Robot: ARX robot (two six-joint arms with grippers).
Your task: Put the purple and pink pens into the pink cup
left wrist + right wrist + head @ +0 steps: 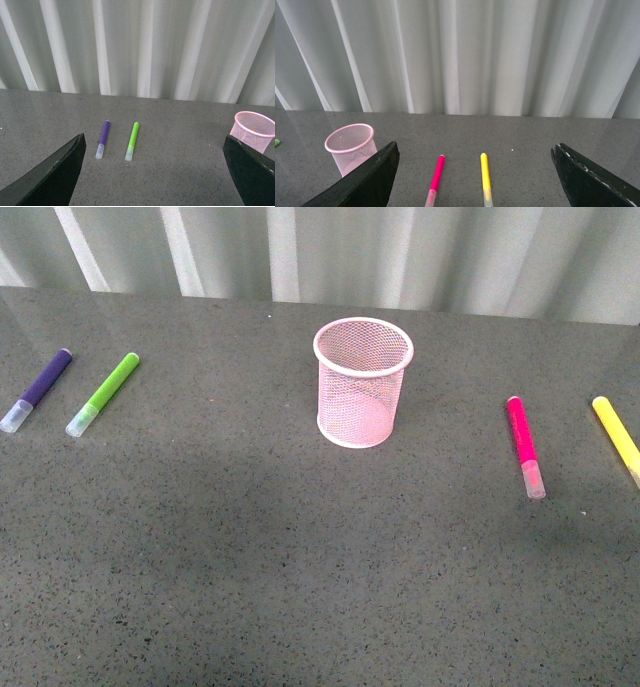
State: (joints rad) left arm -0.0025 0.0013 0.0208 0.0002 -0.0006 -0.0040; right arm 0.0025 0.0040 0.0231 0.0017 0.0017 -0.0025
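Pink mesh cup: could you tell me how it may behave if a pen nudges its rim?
The pink mesh cup is open wire mesh and empty, so probably light and easy to slide on the smooth table. It narrows toward its base, so a push at the rim might tip it.

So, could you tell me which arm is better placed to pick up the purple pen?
Left. The purple pen lies far left of the pink cup, ahead of the open left gripper; the right wrist view does not show it.
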